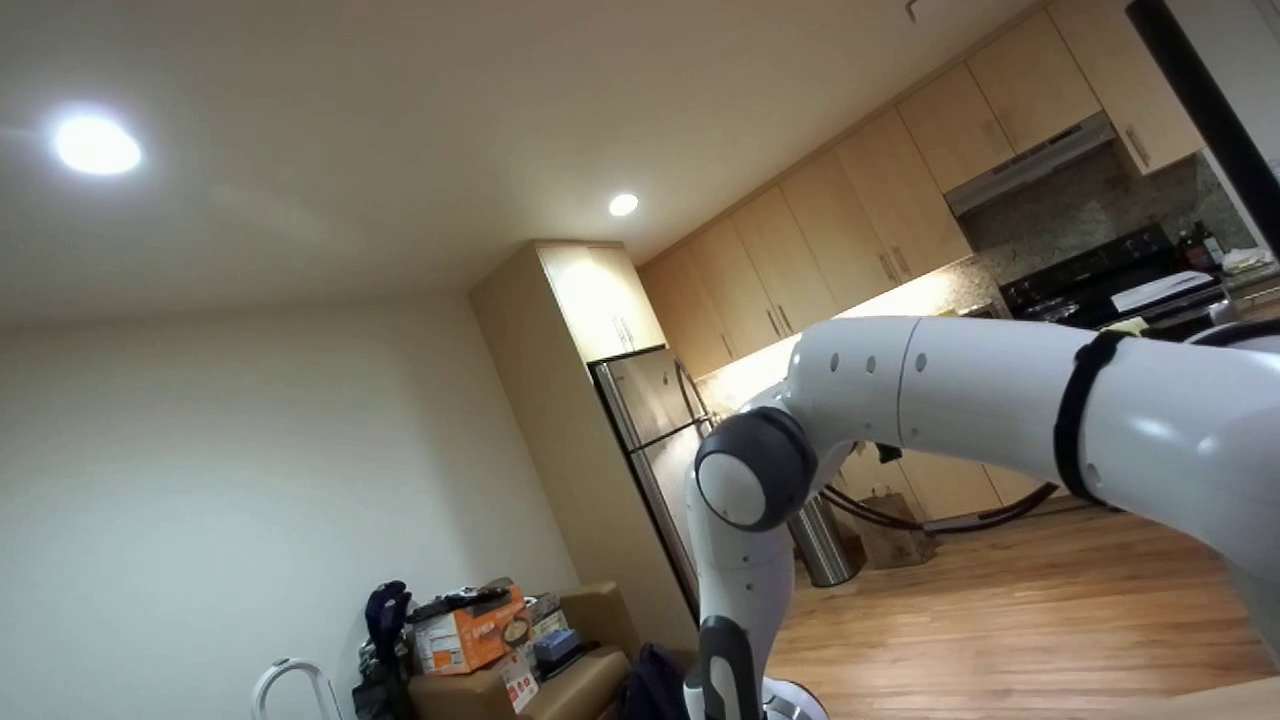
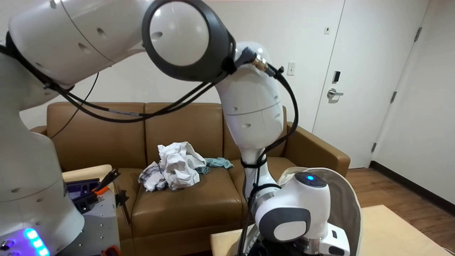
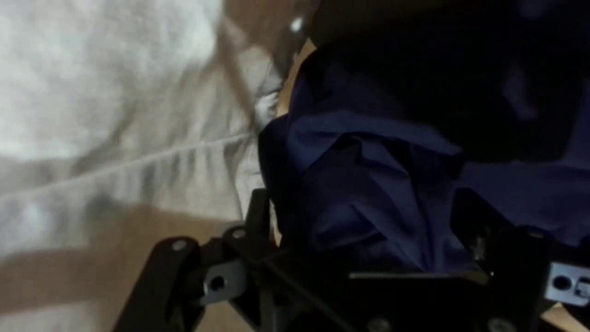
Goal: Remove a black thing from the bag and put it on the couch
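— Describe the dark cloth (image 3: 392, 184).
— Looks navy, nearly black in shadow, rumpled into crisp folds; lies inside the pale bag (image 3: 138, 170).
— Check the gripper (image 3: 364, 203).
— Stands spread wide, with cloth visible between the fingers (image 3: 258, 214).

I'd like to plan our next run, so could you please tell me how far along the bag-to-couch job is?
Done: the arm is down at the bag. Under way: in the wrist view, dark cloth shows between the open jaws, so it is probably not gripped yet. Left: gripping it, lifting it and laying it on the couch, where the cloths are white, plaid and teal.
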